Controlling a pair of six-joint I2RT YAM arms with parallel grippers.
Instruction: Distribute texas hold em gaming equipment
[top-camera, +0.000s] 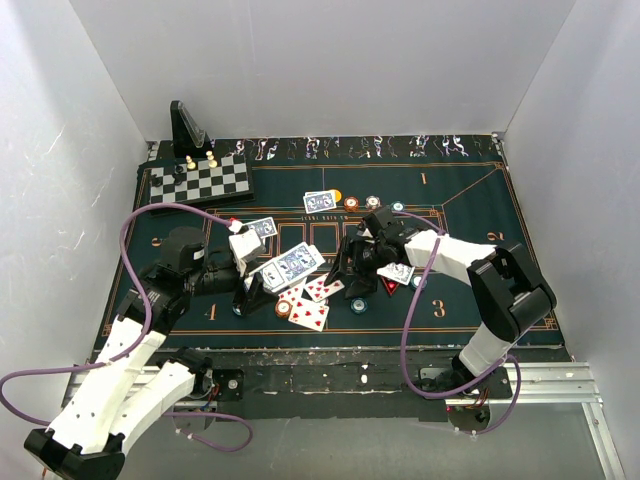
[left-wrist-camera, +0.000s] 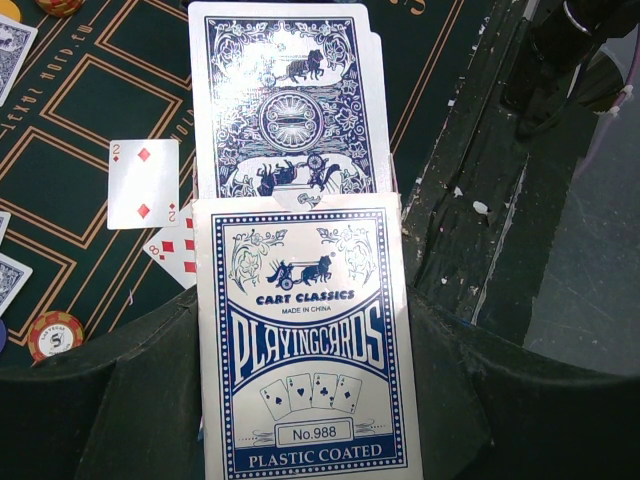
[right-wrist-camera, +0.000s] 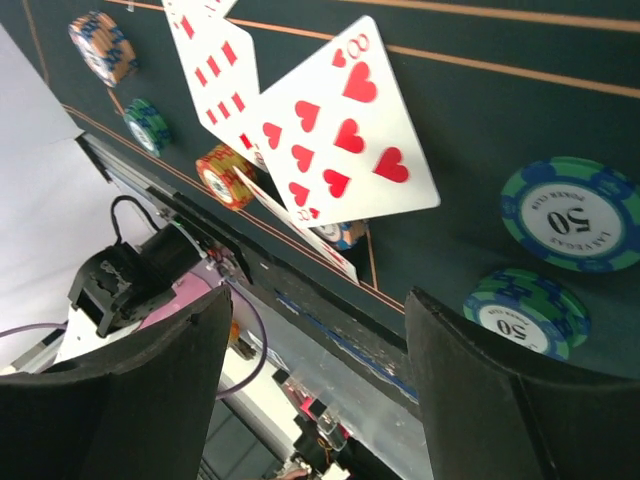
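While the left gripper (left-wrist-camera: 305, 310) pinches the card box (left-wrist-camera: 310, 400), with blue-backed cards (left-wrist-camera: 285, 100) poking out beyond its fingertips, the right gripper (right-wrist-camera: 318, 300) hangs spread wide and empty. The eight of hearts (right-wrist-camera: 335, 135) lies just ahead of it and two teal chips (right-wrist-camera: 575, 215) lie beside its right finger.

White arms (top-camera: 118, 358); black joints (top-camera: 512, 290); purple cables (top-camera: 404, 335)

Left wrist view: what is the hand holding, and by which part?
The left hand clamps the card box by its two long edges; cards stick out of its open far end. The right hand is open, holding nothing.
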